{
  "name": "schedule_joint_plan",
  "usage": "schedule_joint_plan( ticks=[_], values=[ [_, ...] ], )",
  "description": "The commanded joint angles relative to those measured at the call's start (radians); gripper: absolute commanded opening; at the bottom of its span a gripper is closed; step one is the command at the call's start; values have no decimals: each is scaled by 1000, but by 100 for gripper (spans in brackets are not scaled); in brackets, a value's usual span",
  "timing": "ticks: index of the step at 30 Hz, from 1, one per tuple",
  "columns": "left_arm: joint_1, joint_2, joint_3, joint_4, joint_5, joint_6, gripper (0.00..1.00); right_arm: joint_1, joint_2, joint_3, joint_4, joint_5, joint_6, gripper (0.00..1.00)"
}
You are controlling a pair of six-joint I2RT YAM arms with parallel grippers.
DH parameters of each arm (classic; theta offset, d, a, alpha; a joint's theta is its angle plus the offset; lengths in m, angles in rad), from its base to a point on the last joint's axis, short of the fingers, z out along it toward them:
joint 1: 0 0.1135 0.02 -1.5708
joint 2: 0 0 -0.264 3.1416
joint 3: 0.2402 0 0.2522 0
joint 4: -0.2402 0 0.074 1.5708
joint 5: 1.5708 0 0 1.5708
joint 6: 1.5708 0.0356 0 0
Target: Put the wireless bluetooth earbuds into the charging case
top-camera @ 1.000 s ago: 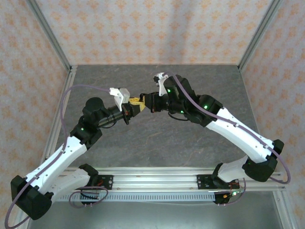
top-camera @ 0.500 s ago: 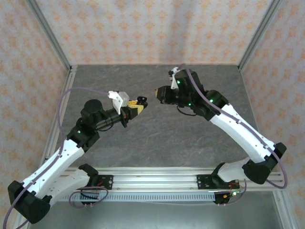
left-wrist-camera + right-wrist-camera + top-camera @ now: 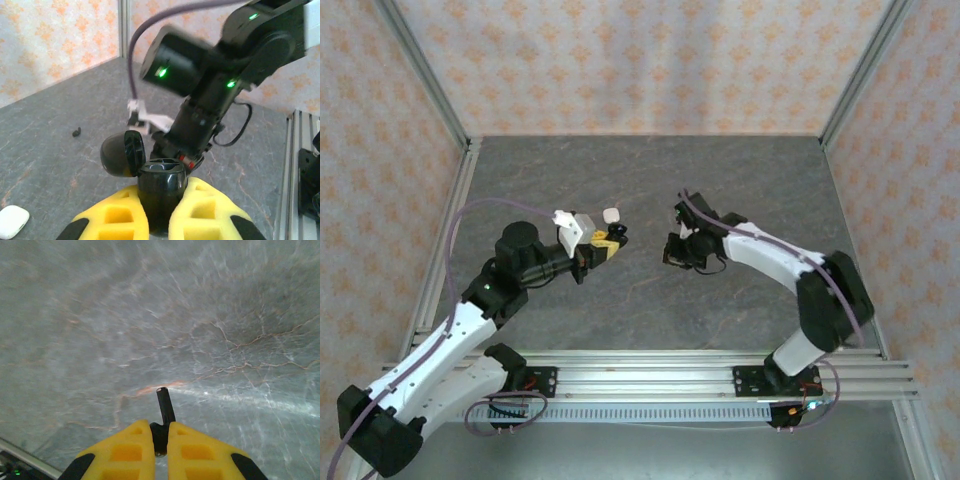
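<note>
My left gripper (image 3: 162, 192) is shut on a glossy black charging case (image 3: 161, 182) and holds it upright. Its lid (image 3: 122, 154) is flipped open to the left, and two empty wells show in the top. In the top view the left gripper (image 3: 611, 241) hangs left of centre. My right gripper (image 3: 160, 426) is shut on a small black earbud (image 3: 164, 407) whose stem pokes out past the fingertips, low over the grey table. In the top view the right gripper (image 3: 673, 250) stands a short way right of the left one, with a gap between them.
A small white pebble-shaped case (image 3: 611, 214) lies on the table just behind the left gripper, and shows as a white case (image 3: 12, 222) in the left wrist view. A tiny black piece (image 3: 76, 131) lies further back. A metal rail (image 3: 650, 375) runs along the near edge.
The two grippers were almost touching a second ago. The right arm has since pulled back to the right and come down toward the table; the left gripper has shifted slightly nearer.
</note>
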State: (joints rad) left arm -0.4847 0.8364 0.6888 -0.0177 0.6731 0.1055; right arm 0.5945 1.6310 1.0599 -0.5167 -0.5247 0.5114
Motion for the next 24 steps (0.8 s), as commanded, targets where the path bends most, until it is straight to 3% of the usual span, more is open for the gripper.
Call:
schedule_joint_plan(
  ticks=[1, 4, 6, 9, 13, 19, 24],
  values=[
    [-4, 16, 66, -63, 37, 87, 0, -5, 94, 19, 30, -105, -63, 11],
    [-3, 15, 66, -65, 25, 99, 0, -5, 169, 65, -38, -110, -103, 17],
    [-3, 11, 64, -66, 11, 101, 0, -5, 196, 100, -93, -92, -123, 26],
    [-4, 2, 56, -68, -7, 104, 0, -7, 199, 145, -160, -53, -136, 38],
    [-2, -9, 53, -83, -27, 120, 0, -6, 182, 194, -227, -14, -120, 46],
    [-3, -13, 55, -103, -45, 143, 0, 2, 107, 193, -234, 66, -26, 42],
    [-2, -13, 52, -124, -51, 162, 0, 83, 100, 213, -269, 152, -14, 33]
  ],
)
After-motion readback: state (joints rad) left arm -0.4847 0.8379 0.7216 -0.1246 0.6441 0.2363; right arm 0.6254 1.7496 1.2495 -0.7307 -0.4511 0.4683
